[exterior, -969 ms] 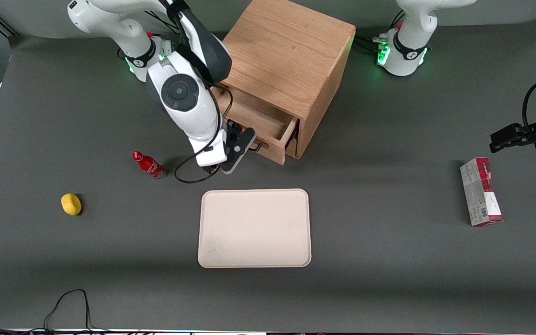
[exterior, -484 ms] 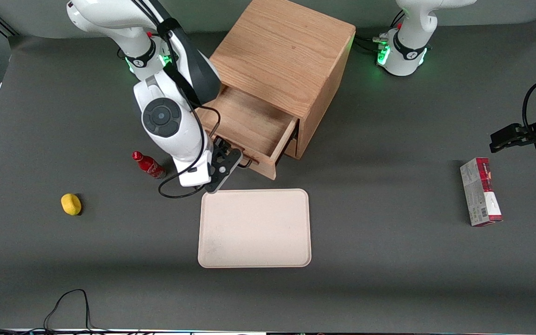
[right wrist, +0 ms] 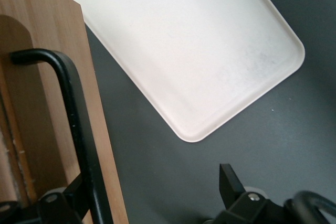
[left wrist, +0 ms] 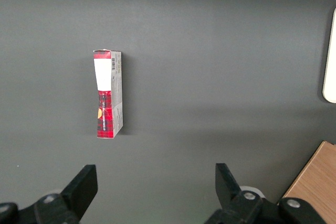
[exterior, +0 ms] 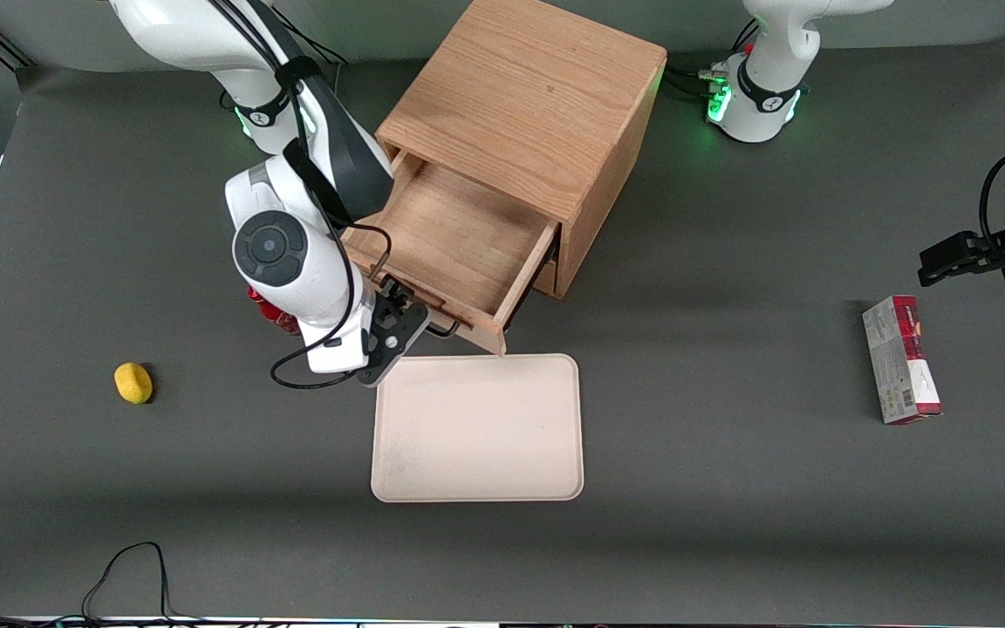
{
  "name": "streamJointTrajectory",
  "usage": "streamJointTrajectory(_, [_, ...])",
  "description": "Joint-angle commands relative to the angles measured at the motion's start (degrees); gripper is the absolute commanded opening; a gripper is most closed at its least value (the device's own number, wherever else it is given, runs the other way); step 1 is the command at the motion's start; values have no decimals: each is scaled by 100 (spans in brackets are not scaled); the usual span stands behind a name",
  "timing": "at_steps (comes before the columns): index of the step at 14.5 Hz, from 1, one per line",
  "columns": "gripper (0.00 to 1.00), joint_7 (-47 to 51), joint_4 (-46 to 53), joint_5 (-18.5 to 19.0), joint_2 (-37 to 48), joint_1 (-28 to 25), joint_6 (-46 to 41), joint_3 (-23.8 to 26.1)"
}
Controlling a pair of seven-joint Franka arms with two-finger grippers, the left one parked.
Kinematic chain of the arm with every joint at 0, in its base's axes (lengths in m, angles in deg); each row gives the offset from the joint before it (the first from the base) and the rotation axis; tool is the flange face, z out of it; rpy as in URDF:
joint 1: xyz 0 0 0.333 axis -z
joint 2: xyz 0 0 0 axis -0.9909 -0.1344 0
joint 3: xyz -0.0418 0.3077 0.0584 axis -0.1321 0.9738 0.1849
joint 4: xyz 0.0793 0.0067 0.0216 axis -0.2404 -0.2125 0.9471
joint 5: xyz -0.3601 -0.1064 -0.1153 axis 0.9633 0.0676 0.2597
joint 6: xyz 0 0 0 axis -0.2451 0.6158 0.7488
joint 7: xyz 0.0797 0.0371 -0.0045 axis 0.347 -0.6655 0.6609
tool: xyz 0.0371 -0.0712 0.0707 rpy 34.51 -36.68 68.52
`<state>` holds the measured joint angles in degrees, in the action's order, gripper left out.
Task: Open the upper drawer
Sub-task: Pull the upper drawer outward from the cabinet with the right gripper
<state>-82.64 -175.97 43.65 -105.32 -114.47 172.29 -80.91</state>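
**Pincer spread wide at the handle of the drawn-out upper drawer**

The gripper (exterior: 399, 316) sits just in front of the upper drawer (exterior: 454, 231), low at the drawer's front panel, with the working arm's white wrist above it. In the right wrist view the gripper (right wrist: 152, 179) has its jaws set wide apart and clamps nothing. One finger (right wrist: 68, 200) lies close against the black wire handle (right wrist: 73, 114), while the other finger (right wrist: 230, 179) stands well apart from it over the dark table. Whether the near finger truly presses on the bar cannot be told.

The upper drawer stands drawn well out of the wooden cabinet (exterior: 529, 96), toward the front camera. Its shallow body is open to view from above and shows its wood-grain floor. Its front panel (right wrist: 97, 129) carries the handle (exterior: 443, 331), which bends out from the wood.

A beige tray (exterior: 476, 427) lies flat on the table (exterior: 729, 541), nearer to the front camera than the cabinet; its pale surface (right wrist: 184, 45) shows bare. The drawer's front corner comes right up to the tray's rim.

A red bottle (exterior: 274, 316) lies beside the gripper, partly hidden by the arm. A yellow lump (exterior: 133, 383) rests toward the working arm's end of the table. A red-and-grey box (exterior: 901, 359) lies toward the parked arm's end, and shows lying flat (left wrist: 107, 95) in the left wrist view.
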Motion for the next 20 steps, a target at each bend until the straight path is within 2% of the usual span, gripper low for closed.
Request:
streamJointTrajectory(1, [100, -269, 437, 69, -249, 231, -277, 15])
streamJointTrajectory(9, [100, -279, 824, 43, -461, 363, -400, 15])
streamJointTrajectory(17, [100, -104, 2001, 69, -356, 451, -1462, 6])
streamJointTrajectory(20, [100, 308, 2257, 60, -172, 460, -1867, -239])
